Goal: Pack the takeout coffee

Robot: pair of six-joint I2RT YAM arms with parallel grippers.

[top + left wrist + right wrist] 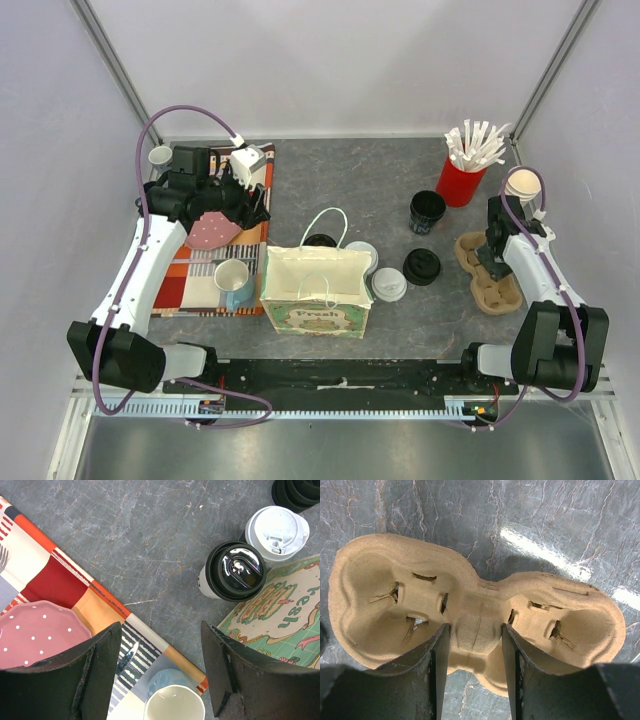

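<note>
Two loose white sip lids (389,284) (362,255) lie on the table just right of the open paper bag (315,292). One of them (276,531) shows in the left wrist view beside a pale cup with a black lid (235,571). My left gripper (225,205) (161,630) hangs open over the striped placemat (60,570), holding nothing. My right gripper (492,260) (475,627) is down on the cardboard cup carrier (385,590), its fingers (437,665) pressed against both sides of the carrier's middle ridge.
A lidless black cup (427,212) and a loose black lid (421,267) lie between the bag and the carrier. A red cup of straws (460,182) stands at the back right. A pink plate (35,635), a knife and a mug (175,705) are on the placemat.
</note>
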